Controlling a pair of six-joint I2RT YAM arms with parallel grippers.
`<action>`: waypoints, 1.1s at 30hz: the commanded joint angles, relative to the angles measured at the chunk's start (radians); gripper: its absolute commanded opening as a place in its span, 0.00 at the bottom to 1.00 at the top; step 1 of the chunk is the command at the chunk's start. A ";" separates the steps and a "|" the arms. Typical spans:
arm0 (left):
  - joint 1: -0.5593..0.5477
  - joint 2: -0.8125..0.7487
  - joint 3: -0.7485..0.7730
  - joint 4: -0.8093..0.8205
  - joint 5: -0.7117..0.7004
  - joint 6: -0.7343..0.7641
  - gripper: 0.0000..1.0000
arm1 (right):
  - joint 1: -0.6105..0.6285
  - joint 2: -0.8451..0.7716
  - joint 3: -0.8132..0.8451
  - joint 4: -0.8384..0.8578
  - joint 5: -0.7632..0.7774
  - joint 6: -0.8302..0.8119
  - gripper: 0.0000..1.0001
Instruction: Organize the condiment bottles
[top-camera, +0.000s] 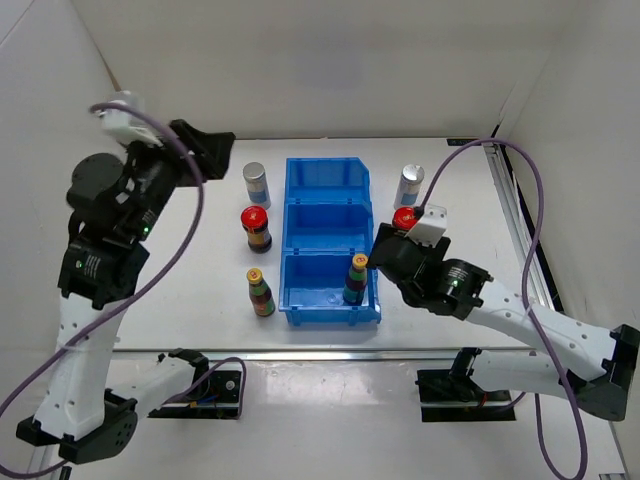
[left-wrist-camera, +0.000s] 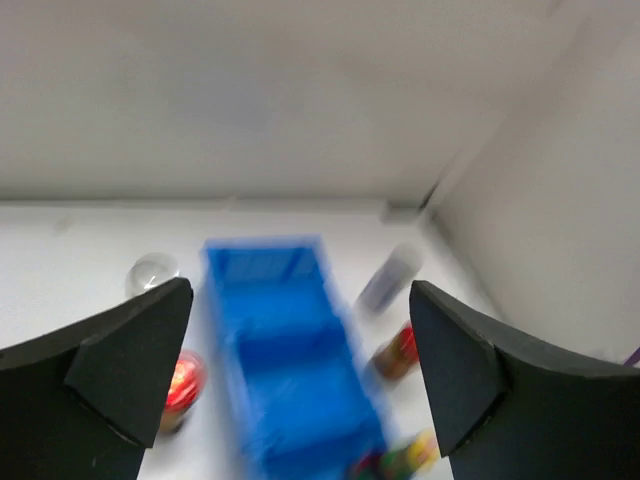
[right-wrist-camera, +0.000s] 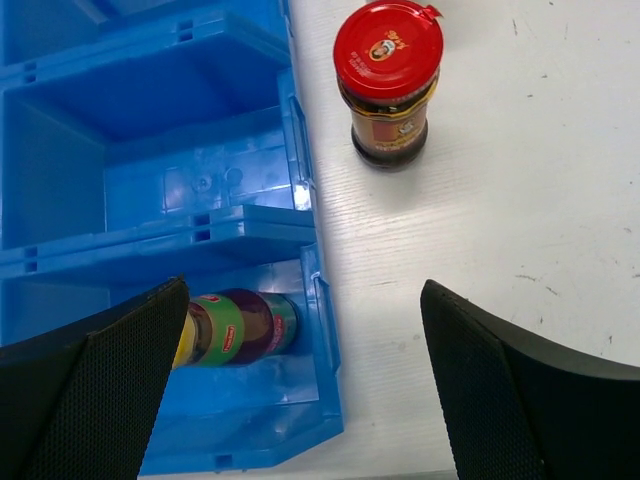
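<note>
The worktop (top-camera: 215, 320) is walled at back and sides, with open strips flanking the blue bin (top-camera: 292, 235), whose nearest compartment holds one yellow-capped bottle (top-camera: 356, 278). Both grippers gape wide and hold nothing, the left gripper (left-wrist-camera: 300, 300) raised at far left, the right gripper (right-wrist-camera: 305, 300) low by the bin's right rim. Only the right wrist view shows whole the red-capped bottle (right-wrist-camera: 388, 85) there; four other bottles (top-camera: 256, 228) stand outside the bin, three on its left

Brightly, evenly lit from overhead, with only faint soft shadows on the white table (top-camera: 215, 305). Crisp in the top and right wrist views. Motion-smeared in the left wrist view, worst on the blue bin (left-wrist-camera: 290, 370) toward 6 o'clock. Glaring on the red-capped bottle (left-wrist-camera: 180, 385) at 8 o'clock.
</note>
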 joint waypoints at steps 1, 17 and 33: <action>-0.001 -0.030 -0.040 0.120 -0.206 -0.308 1.00 | 0.002 -0.048 0.025 -0.049 0.065 0.102 1.00; -0.055 -0.720 -0.956 0.208 -0.174 0.002 1.00 | 0.002 -0.375 -0.205 -0.038 0.139 0.280 1.00; -0.102 -0.530 -1.117 0.380 0.007 -0.055 1.00 | 0.002 -0.355 -0.196 -0.038 0.168 0.280 1.00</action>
